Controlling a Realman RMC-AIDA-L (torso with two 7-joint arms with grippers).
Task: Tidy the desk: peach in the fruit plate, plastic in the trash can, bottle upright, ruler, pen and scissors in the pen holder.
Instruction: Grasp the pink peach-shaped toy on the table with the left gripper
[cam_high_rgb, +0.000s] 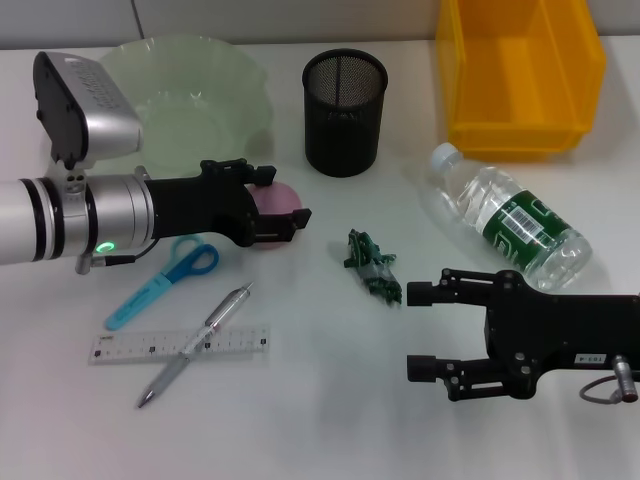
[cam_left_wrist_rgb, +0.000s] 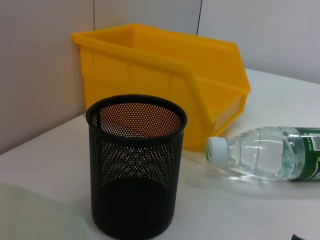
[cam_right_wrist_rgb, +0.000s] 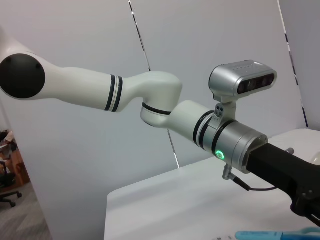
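We note the left gripper (cam_high_rgb: 285, 215) closed around the pink peach (cam_high_rgb: 277, 200) just in front of the fruit plate (cam_high_rgb: 225, 85), right gripper (cam_high_rgb: 420, 330) wide open and empty near the plastic (cam_high_rgb: 372, 265); a loose pinch could let the peach roll off short of the plate.

Head view: high, looking down over whole desk (cam_high_rgb: 330, 400). Left wrist: low, close behind pen holder (cam_left_wrist_rgb: 135, 165), facing yellow bin (cam_left_wrist_rgb: 165, 75) and bottle (cam_left_wrist_rgb: 270, 152), both shared with head. Right wrist: low, facing left arm (cam_right_wrist_rgb: 165, 107).
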